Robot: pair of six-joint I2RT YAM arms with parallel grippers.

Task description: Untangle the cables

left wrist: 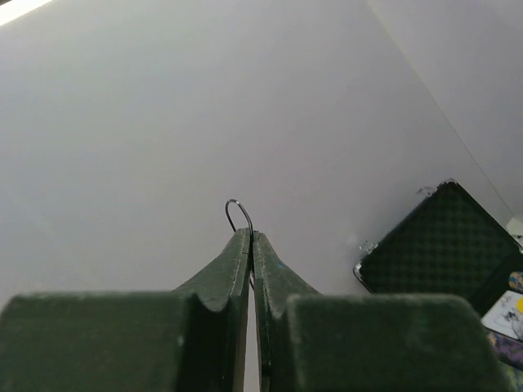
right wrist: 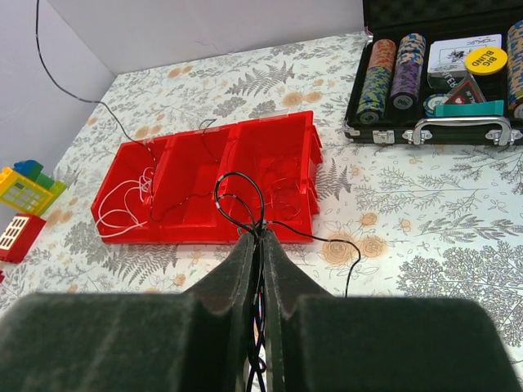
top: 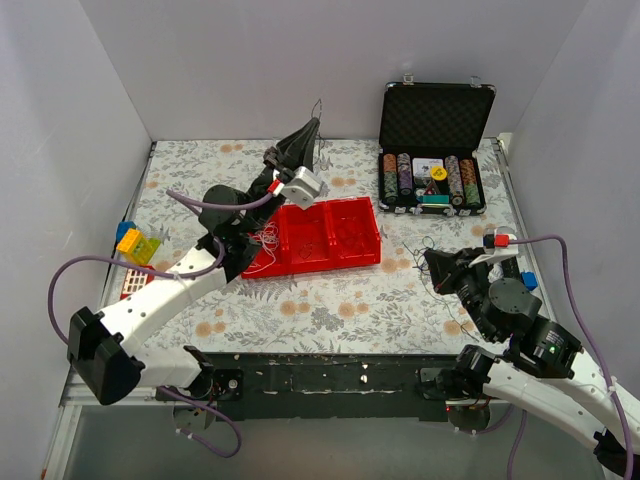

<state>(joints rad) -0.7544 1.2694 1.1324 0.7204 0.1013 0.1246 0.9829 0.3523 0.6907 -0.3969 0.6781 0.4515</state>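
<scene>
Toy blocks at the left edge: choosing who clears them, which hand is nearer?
Left. The left hand hangs raised by the red tray's far side, right of the toy blocks; the right hand sits low past the tray's right side, farther off.

Red divided tray (top: 322, 266) mid-table, open poker-chip case (top: 436, 118) back right, toy blocks (top: 136, 244) far left, floral tablecloth (top: 330, 312)

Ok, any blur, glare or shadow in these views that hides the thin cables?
Top external: even light, soft shadows, cables barely resolved. Left wrist: near fingers blurred, cable loop sharp against blank wall. Right wrist: fingers soft, black cable and red tray crisp; no glare on the cables.
</scene>
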